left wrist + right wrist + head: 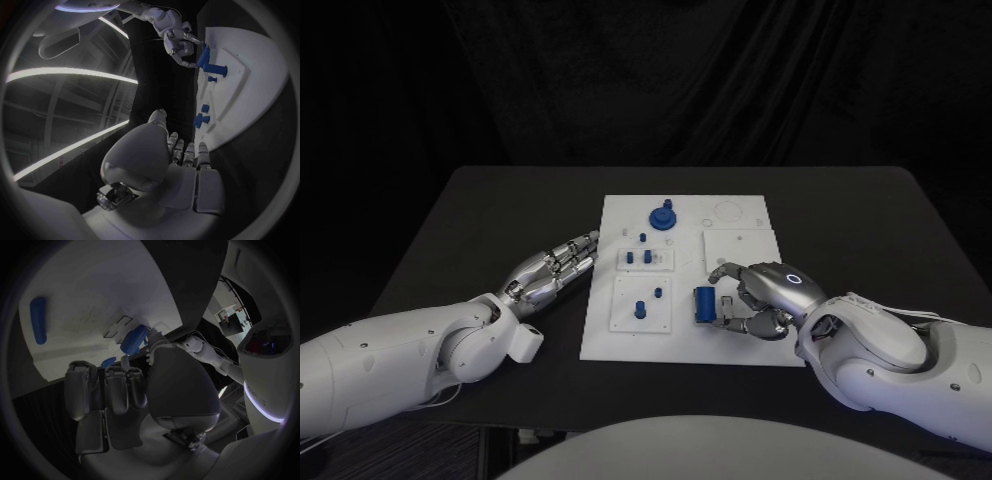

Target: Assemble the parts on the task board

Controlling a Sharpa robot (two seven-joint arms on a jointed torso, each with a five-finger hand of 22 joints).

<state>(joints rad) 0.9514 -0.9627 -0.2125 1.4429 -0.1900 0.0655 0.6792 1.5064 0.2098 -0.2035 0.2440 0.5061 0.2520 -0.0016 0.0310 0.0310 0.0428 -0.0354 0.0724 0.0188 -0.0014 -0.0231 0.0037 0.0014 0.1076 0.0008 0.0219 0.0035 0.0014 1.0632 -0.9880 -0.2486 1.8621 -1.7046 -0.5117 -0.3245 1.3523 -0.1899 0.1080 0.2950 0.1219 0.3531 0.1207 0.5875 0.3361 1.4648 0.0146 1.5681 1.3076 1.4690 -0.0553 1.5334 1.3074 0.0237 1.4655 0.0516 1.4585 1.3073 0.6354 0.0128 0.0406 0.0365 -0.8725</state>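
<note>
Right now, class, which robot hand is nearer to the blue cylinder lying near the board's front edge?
The right. The right robot hand touches the blue cylinder; the left robot hand hovers over the table beside the task board's left edge.

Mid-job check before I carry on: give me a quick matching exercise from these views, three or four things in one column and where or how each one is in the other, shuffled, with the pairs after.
Things:
1. left hand
2. right hand
3. blue knob part
4. task board

States or places:
A. white, in the middle of the black table
B. fingers curled at a blue cylinder part on the board's near right
C. stands at the far end of the board
D. hovers open over the table beside the board's left edge, holding nothing

Pairs: 1-D, 2-B, 3-C, 4-A
</note>
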